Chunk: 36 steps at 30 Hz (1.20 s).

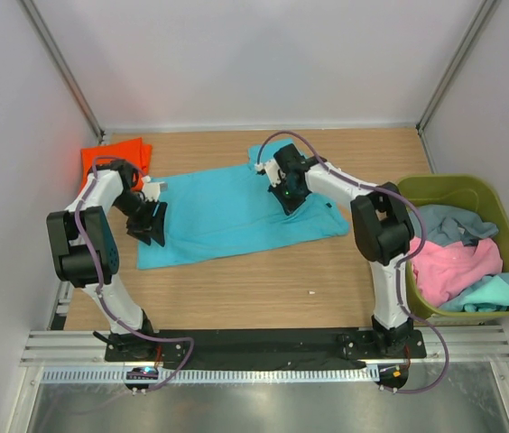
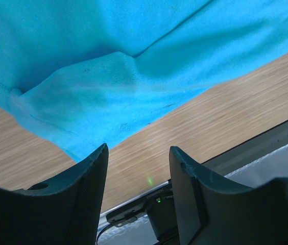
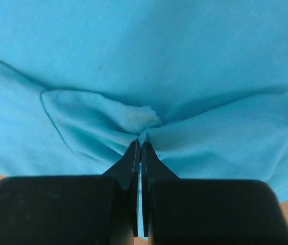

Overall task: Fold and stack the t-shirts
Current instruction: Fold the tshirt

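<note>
A turquoise-blue t-shirt point(image 1: 227, 215) lies spread across the middle of the table. My right gripper point(image 1: 288, 193) is shut on a pinched fold of it near its right shoulder; in the right wrist view the cloth point(image 3: 139, 122) bunches at my closed fingertips point(image 3: 141, 144). My left gripper point(image 1: 153, 225) stands open and empty at the shirt's left edge; in the left wrist view its fingers point(image 2: 90, 173) frame bare wood below the shirt's hem point(image 2: 82, 117). A folded bright orange t-shirt point(image 1: 115, 155) lies at the back left.
An olive-green bin point(image 1: 471, 244) at the right edge holds pink point(image 1: 453, 266), grey-blue point(image 1: 453, 224) and teal point(image 1: 498, 293) shirts. The wooden table point(image 1: 254, 289) ends at a metal rail point(image 1: 263, 347) near the arm bases. White walls enclose the sides and back.
</note>
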### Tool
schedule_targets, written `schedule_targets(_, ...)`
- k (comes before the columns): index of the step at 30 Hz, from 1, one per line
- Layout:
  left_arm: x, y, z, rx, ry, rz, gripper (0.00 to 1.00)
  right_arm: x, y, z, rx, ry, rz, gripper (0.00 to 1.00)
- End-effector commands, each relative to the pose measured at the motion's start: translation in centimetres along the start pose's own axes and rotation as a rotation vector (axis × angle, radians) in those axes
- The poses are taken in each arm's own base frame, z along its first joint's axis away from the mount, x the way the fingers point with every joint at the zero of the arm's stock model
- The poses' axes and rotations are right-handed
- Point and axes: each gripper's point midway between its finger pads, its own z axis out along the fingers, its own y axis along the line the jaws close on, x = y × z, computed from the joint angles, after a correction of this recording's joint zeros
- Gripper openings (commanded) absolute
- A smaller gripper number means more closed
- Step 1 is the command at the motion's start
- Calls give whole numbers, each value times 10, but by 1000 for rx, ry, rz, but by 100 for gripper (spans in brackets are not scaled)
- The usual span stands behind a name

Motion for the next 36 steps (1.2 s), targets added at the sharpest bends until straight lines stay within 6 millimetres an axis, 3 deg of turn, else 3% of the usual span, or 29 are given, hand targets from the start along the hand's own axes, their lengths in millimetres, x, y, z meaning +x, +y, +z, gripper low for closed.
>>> schedule_targets(1, -5, -4, 0, 22, -27, 12, 52, -9, 2, -44, 39, -74, -12, 1)
schedule_targets(6, -7, -4, 2, 26, -34, 15, 52, 8, 16, -63, 27, -75, -9, 2)
schedule_targets(10, -8, -4, 2, 28, -33, 13, 52, 23, 25, -64, 7, -48, -10, 8)
schedule_targets(11, -8, -4, 1, 26, -37, 14, 52, 24, 25, -66, 6, -48, -8, 15)
schedule_targets(14, -9, -4, 0, 24, -43, 17, 52, 9, 17, -70, 43, -83, -6, 30)
schedule_targets(16, -8, -5, 1, 28, -41, 8, 52, -8, 10, -74, 71, -125, -13, 32)
schedule_targets(22, -5, -7, 2, 33, -38, 3, 52, -34, -3, -58, 102, -153, -21, 32)
schedule_targets(24, -4, -7, 1, 27, -35, 4, 52, -33, -7, -40, 104, -127, -25, 31)
schedule_targets(27, -3, -5, 0, 21, -29, 7, 52, -38, -9, -32, 101, -121, -28, 31)
schedule_targets(30, -4, -5, -3, 12, -28, 17, 52, -34, -8, -25, 91, -94, -36, 32)
schedule_targets(36, -3, -2, -3, 4, -22, 24, 52, -14, -3, -34, 78, -46, -42, 36)
